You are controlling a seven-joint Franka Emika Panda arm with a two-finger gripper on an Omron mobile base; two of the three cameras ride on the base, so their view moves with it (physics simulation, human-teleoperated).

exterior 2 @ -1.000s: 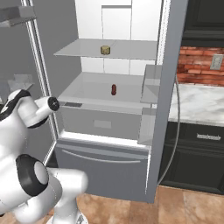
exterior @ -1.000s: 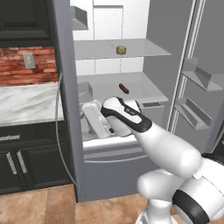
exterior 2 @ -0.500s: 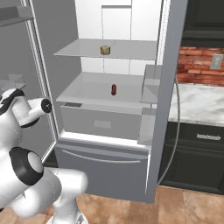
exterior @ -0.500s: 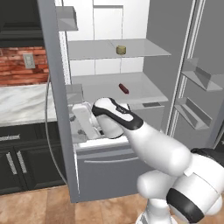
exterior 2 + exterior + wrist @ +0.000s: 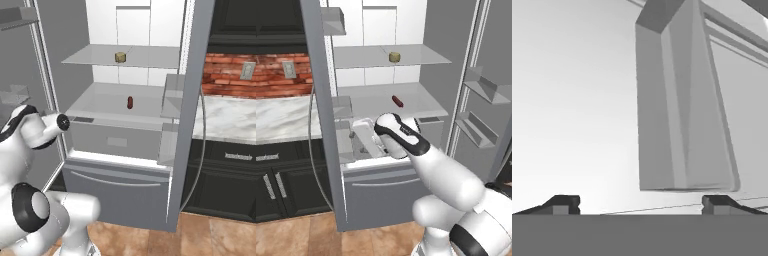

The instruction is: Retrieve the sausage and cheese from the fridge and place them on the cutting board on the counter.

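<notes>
Fridge (image 5: 448, 75): tall, grey, both doors swung open; white interior with grey shelves. Taken as the landmark for every entry below.
Fridge doors: one door (image 5: 192, 100) stands edge-on between the interior and the counter, with a long curved silver handle (image 5: 200, 150) on its outer face; the opposite door carries grey door bins (image 5: 483, 85).
Counter (image 5: 281, 117): white-grey veined marble, just beside the fridge on the side of the edge-on door, over black cabinets (image 5: 278, 185) and backed by a red brick wall (image 5: 276, 75).
Arm (image 5: 431, 165): white with dark joints, reaching from in front of the fridge toward its lower compartment, below the middle shelf.
Drawer (image 5: 120, 180): grey, at the bottom of the fridge, closed, with a thin curved handle line.
Gripper (image 5: 641, 202): fingertips spread wide with nothing between them (seen in the hand view); it faces a pale inner wall of the fridge and a grey box-shaped bin (image 5: 682, 100) hanging ahead.
Sausage (image 5: 397, 101): small dark red-brown rod, lying on the middle shelf of the fridge, near its centre, above the gripper and apart from it.
Cheese (image 5: 394, 57): small pale yellow-tan puck, on the upper shelf of the fridge, one shelf above the sausage.
</notes>
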